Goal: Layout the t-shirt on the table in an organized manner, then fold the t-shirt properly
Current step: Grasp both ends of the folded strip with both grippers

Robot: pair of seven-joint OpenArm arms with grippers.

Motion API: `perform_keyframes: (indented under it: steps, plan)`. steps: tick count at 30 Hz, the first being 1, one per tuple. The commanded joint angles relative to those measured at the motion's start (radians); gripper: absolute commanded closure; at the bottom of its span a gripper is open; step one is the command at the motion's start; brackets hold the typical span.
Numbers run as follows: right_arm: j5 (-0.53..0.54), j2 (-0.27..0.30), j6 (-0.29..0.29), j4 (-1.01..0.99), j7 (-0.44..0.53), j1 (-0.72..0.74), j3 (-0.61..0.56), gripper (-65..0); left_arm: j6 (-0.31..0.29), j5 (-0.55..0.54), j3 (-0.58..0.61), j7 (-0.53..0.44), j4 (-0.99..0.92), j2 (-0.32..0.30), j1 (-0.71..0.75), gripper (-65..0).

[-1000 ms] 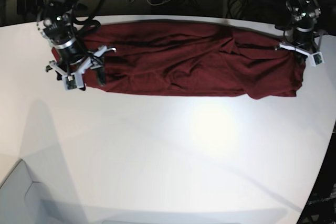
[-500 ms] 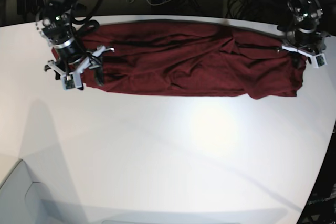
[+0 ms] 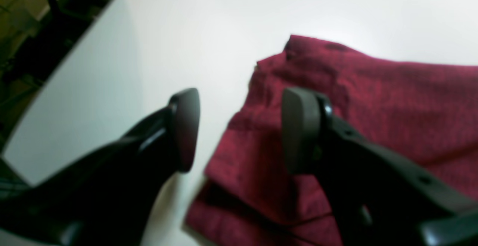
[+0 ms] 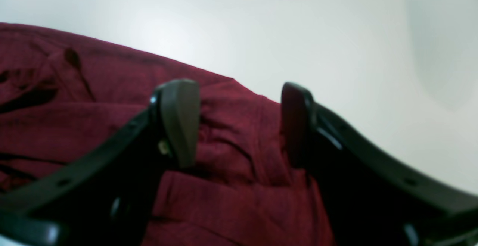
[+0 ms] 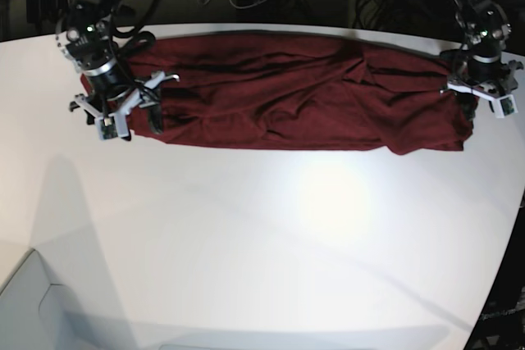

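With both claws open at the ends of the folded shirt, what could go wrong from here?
1. The left claw straddles the t-shirt edge, one finger over bare table; closing there may pinch only a thin bit of edge, or miss.
2. The right claw hangs over stacked folds; it might catch only the upper layers.
3. The long band is wrinkled mid-length, so the next fold may lock creases in.

We see the t-shirt (image 5: 295, 100) only in part from both wrist views, where it runs off the frame edges and looks soft and blurred. In the base view the surface (image 5: 262, 243) is cut off at the bottom and both sides. The left gripper (image 5: 474, 97) sits over the shirt's end there, too small for us to read its jaws.
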Motion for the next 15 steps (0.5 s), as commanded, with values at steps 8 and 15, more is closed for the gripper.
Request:
perform_keyframes:
  steps: [8, 15]
  plan:
    - [0.018, 0.002, 0.004, -0.043, 0.027, 0.012, -0.001, -35.2, -0.156, -0.008, -0.005, -0.026, 0.006, -0.018, -0.014, -58.7]
    - [0.018, 0.002, 0.004, -0.043, 0.027, 0.015, -0.001, -35.2, -0.176, -0.008, -0.006, -0.026, 0.004, -0.019, -0.014, -60.5]
